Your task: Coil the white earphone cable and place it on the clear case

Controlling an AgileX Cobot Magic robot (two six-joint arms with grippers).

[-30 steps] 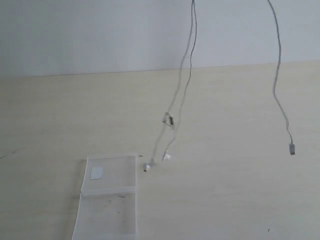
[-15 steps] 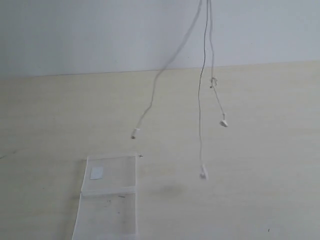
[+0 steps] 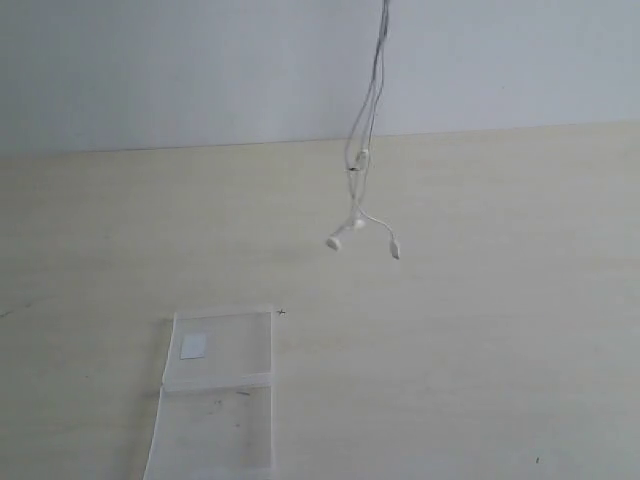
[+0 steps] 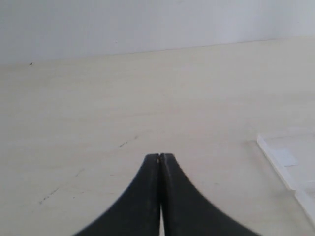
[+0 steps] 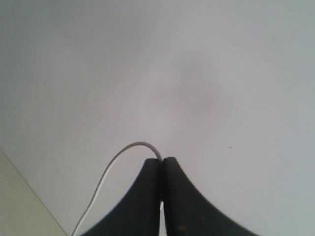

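The white earphone cable [image 3: 371,95] hangs down from above the top of the exterior view, its earbuds [image 3: 336,241] dangling in the air over the table. My right gripper [image 5: 162,160] is shut on the cable [image 5: 115,164], which loops out of the fingertips and drops away; this gripper is out of the exterior view. The clear case [image 3: 215,400] lies open and flat on the table at the lower left, a small white sticker [image 3: 193,346] on its far panel. My left gripper [image 4: 160,156] is shut and holds nothing, low over the table, with the case's corner [image 4: 283,160] to one side.
The pale wooden table [image 3: 480,380] runs back to a white wall [image 3: 180,70]. A few small dark specks [image 4: 125,143] mark the table surface near my left gripper.
The hanging cable has swung and gathered: its spread, dangling ends now hang bunched together higher, above the middle of the table. The case has not moved.
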